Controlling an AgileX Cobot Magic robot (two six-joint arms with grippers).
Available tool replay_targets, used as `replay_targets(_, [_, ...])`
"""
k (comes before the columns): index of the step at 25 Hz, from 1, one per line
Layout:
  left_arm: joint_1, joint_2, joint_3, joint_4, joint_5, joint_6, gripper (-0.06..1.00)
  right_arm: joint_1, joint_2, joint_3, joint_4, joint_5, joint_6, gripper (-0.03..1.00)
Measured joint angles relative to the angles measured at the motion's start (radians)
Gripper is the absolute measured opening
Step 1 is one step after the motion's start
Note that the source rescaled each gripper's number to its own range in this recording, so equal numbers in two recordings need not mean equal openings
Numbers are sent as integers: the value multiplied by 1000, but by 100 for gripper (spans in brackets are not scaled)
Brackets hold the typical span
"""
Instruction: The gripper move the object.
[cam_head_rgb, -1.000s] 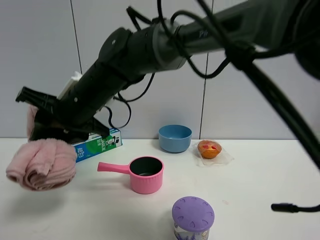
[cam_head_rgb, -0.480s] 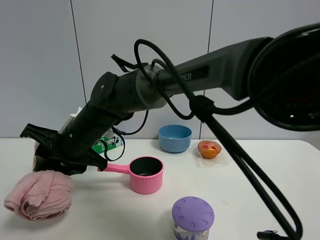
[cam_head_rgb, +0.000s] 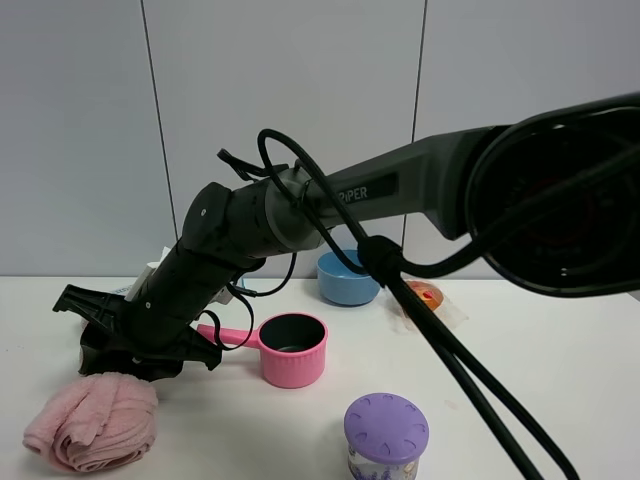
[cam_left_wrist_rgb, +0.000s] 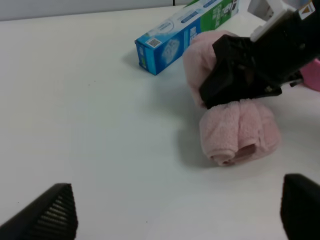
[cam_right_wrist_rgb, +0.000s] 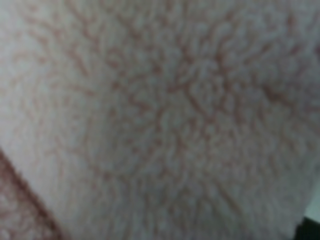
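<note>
The pink rolled towel (cam_head_rgb: 90, 420) lies on the white table at the front left. My right gripper (cam_head_rgb: 130, 350) has reached across to the left and sits on top of it, its dark fingers closed around the towel's middle. The left wrist view shows this too: the black right gripper (cam_left_wrist_rgb: 240, 75) clamps the towel (cam_left_wrist_rgb: 240, 132) from above. Pink fluff (cam_right_wrist_rgb: 160, 120) fills the right wrist view. My left gripper (cam_left_wrist_rgb: 175, 210) is open and empty, high over the table and short of the towel.
A pink saucepan (cam_head_rgb: 290, 348) stands just right of the towel, its handle pointing toward the arm. A blue-green carton (cam_left_wrist_rgb: 185, 32) lies behind the towel. A blue bowl (cam_head_rgb: 348, 283), an orange pastry (cam_head_rgb: 425, 297) and a purple-lidded jar (cam_head_rgb: 386, 432) stand further right.
My right arm has come down and a little to the right with the towel. The towel has gone from hanging above the table to resting on it.
</note>
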Motion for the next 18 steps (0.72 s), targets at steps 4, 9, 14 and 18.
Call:
replay_targets(4, [0, 0, 0, 0, 0, 0, 100, 0, 0, 0, 0, 30, 4, 54])
replay_targets(9, [0, 0, 0, 0, 0, 0, 100, 0, -13, 0, 0, 70, 4, 61])
replay_targets(14, [0, 0, 0, 0, 0, 0, 100, 0, -109, 0, -40, 87, -7, 62])
replay_targets(18, [0, 0, 0, 0, 0, 0, 100, 0, -268, 0, -145, 126, -95, 62])
